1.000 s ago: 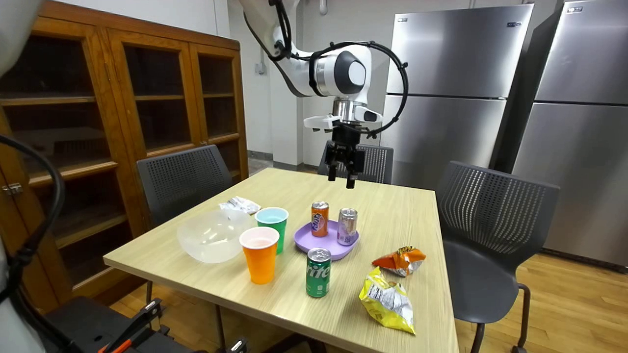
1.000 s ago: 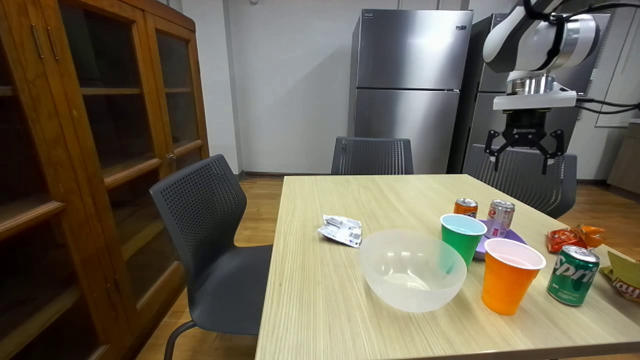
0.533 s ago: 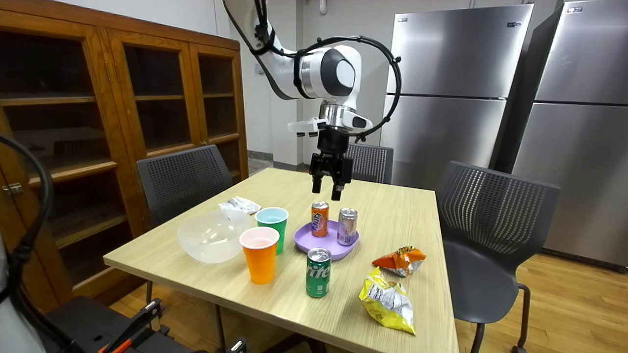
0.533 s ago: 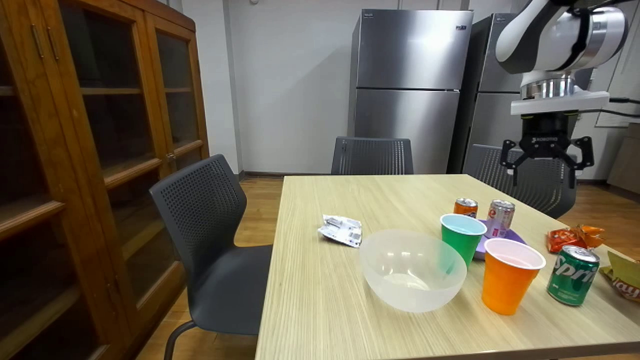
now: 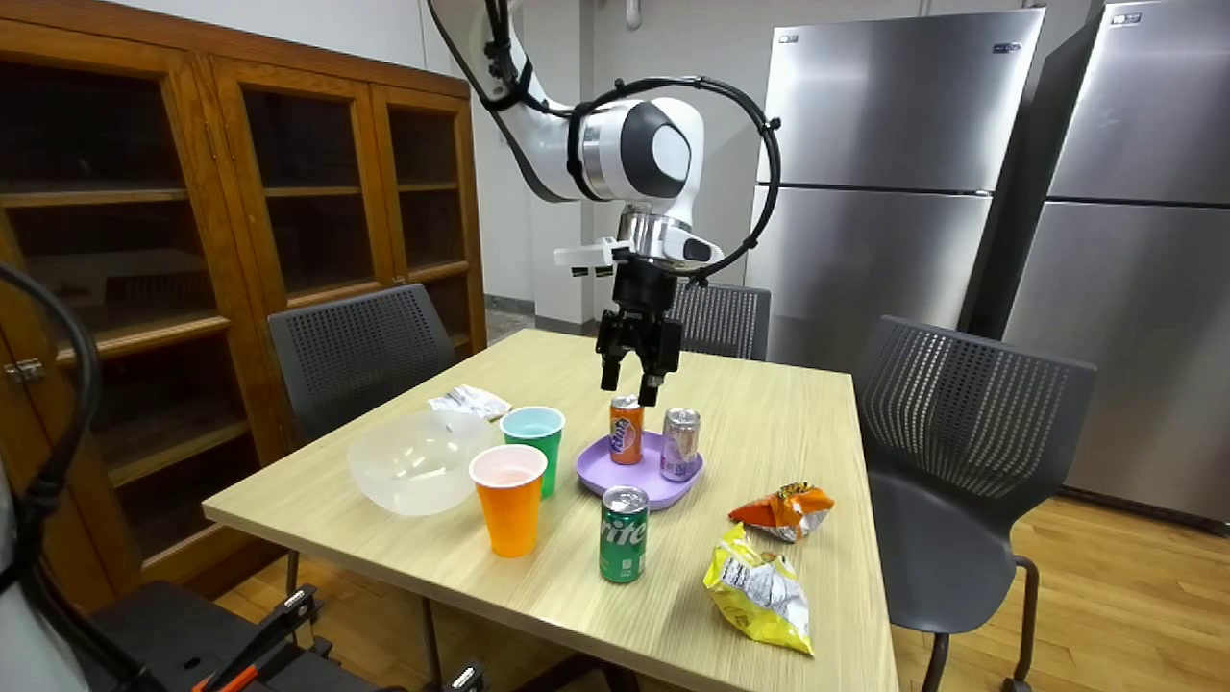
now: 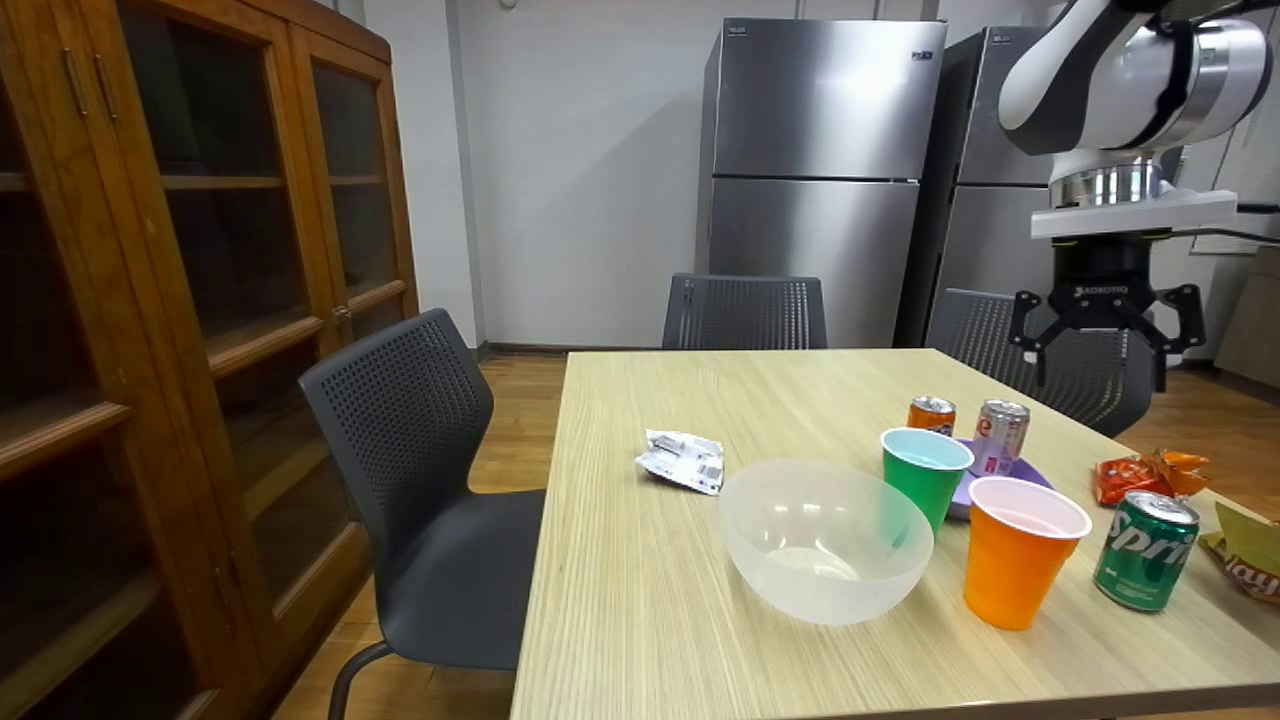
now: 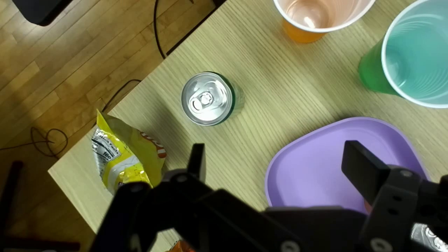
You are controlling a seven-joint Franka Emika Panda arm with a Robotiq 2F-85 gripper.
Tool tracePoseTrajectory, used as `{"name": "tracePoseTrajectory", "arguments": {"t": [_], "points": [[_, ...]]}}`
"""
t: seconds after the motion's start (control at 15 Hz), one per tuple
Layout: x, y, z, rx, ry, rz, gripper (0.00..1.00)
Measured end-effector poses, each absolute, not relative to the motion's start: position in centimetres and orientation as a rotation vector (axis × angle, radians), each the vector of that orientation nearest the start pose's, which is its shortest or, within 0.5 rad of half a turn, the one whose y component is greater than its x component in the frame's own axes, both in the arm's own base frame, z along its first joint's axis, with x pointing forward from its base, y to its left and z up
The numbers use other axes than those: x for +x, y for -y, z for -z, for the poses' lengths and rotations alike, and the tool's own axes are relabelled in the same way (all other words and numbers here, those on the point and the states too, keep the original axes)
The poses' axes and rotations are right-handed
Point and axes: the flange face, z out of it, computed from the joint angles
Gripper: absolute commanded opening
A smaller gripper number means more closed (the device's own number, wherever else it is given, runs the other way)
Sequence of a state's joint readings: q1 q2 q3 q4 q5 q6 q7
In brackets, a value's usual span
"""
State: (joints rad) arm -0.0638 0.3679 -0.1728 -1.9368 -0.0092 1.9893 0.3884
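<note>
- Nearest, in an exterior view: a yellow chip bag (image 5: 759, 591) and a green Sprite can (image 5: 624, 538) rest on the wood-toned bench (image 5: 778, 413).
- Just beyond, an orange can (image 5: 627, 432) and a silvery can (image 5: 680, 447) stand upright on a purple plate (image 5: 603, 473).
- In an exterior view, the robot's gripper (image 6: 1100, 374), jaws spread wide, hangs above the bench, near that pair but apart from it.
- Farther back, a dark chair (image 5: 966, 408) stands before a tall steel refrigerator (image 5: 884, 125).
</note>
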Motion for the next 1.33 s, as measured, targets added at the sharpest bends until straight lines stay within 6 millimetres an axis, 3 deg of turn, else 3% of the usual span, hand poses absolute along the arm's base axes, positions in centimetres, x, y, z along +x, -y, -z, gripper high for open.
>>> {"name": "tracePoseTrajectory", "arguments": {"t": [0.2,0.6,1.33], "points": [[56.8,13.4,-27.5,-3.077,-0.934,-0.478,1.00],[57.5,13.7,-27.3,-3.224,-0.646,-0.411,1.00],[55.9,16.5,-22.1,-3.222,-0.144,-0.480,1.00]]}}
